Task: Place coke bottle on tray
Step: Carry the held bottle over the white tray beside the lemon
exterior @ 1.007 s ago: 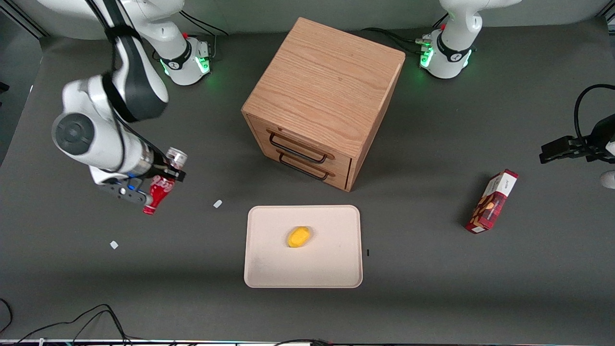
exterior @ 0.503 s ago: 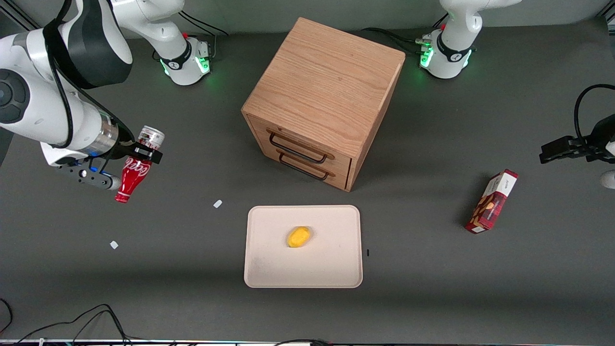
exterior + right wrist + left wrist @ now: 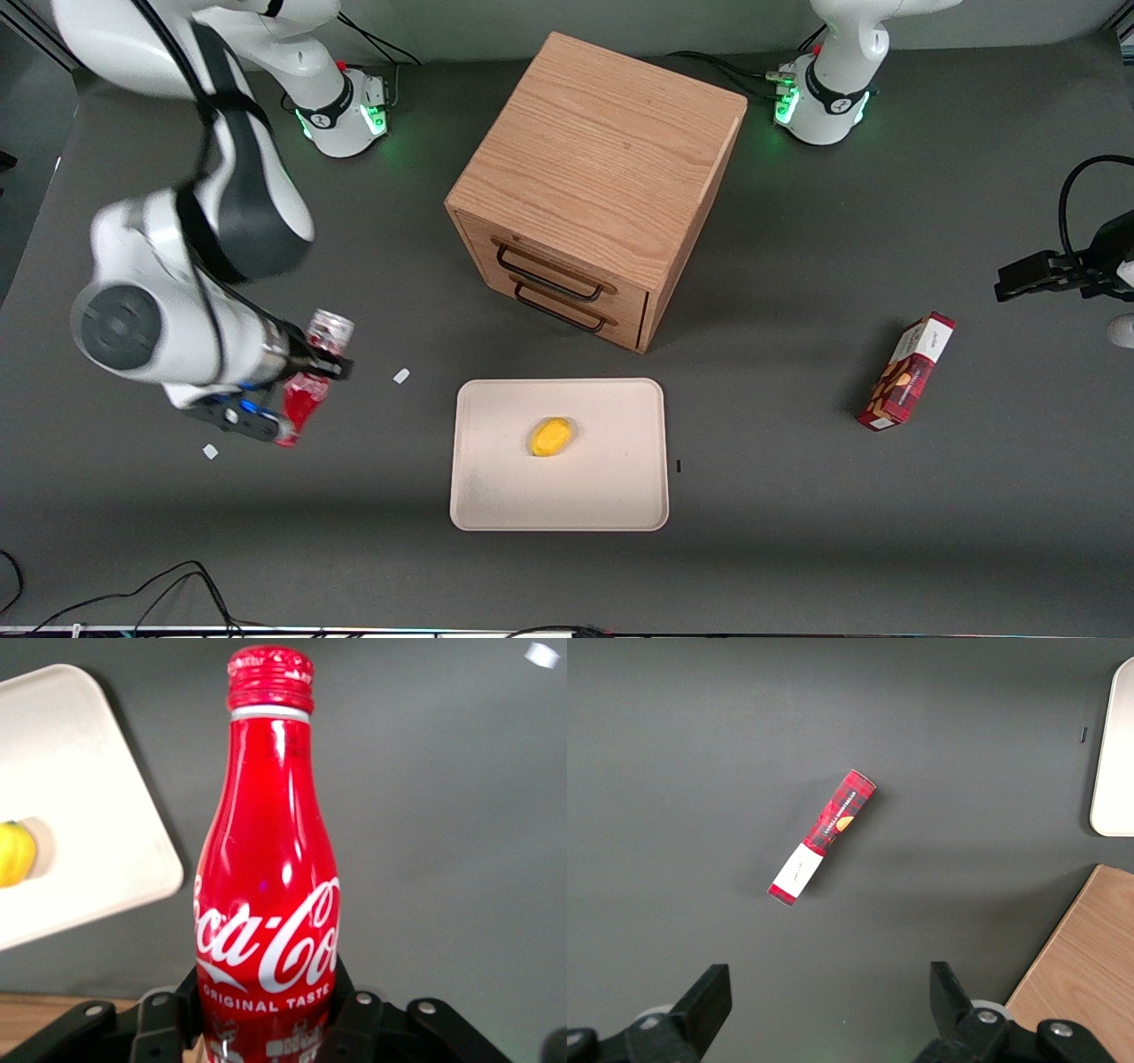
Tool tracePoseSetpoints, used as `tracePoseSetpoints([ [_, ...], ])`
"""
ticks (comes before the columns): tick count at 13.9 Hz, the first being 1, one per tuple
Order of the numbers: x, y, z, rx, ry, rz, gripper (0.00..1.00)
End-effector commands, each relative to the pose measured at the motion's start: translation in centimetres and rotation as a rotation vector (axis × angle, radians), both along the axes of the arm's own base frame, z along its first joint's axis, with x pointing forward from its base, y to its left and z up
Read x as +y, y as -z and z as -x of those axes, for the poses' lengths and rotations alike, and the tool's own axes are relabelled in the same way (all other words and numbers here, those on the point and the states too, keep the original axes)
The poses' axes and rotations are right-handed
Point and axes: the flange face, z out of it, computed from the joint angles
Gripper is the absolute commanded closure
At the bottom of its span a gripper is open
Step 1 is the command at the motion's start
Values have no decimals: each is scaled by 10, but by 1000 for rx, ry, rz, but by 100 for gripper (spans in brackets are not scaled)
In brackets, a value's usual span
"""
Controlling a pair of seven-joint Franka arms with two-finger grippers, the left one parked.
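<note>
table (image 3: 797,549) — dark grey matte | wooden drawer cabinet (image 3: 598,190) — oak, two dark handles

Even overhead light, soft shadows; the gripper (image 3: 306,390) and coke bottle (image 3: 312,377) are motion-blurred, glare streaking the bottle's neck

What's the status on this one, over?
Gripper shut on coke bottle, in the air toward the working arm's end. Tray not reached. Yellow object sits mid-tray.
</note>
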Motion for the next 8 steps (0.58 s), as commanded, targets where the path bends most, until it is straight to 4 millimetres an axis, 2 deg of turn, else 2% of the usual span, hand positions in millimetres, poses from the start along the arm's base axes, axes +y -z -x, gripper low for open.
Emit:
tracePoseSetpoints([
  [1,40,37,-37,-65,-4,-23,100],
  [3,58,62,-48,-130,-10,-76,100],
  [5,85,98,-46,-142,-44,-74,100],
  [8,99,134,-48,-167,-69,-89,100],
])
